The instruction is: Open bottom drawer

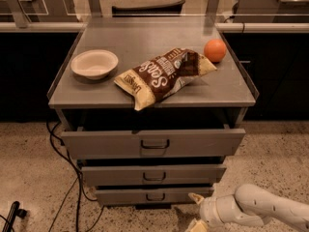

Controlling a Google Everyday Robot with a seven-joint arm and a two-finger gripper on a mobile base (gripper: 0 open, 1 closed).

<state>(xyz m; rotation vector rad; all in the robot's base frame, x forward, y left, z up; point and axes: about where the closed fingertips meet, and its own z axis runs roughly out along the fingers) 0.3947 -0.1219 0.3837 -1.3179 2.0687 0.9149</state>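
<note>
The bottom drawer point(125, 196) is the narrowest grey front at the foot of the cabinet, with a small dark loop handle point(155, 196) at its centre. It stands out a little from the cabinet, less than the two drawers above. My gripper point(194, 211) is low at the right, just below the drawer's right end, on a white arm point(260, 209) coming in from the lower right. One pale fingertip point(195, 197) points toward the drawer's right edge and a second point(191, 224) shows below it. The gripper holds nothing and is apart from the handle.
The middle drawer point(111, 175) and the widest top drawer point(96, 144) are pulled out above. On the cabinet top point(145, 37) lie a white bowl point(94, 63), a brown chip bag point(164, 74) and an orange point(215, 50). Black cables point(67, 178) trail on the speckled floor at left.
</note>
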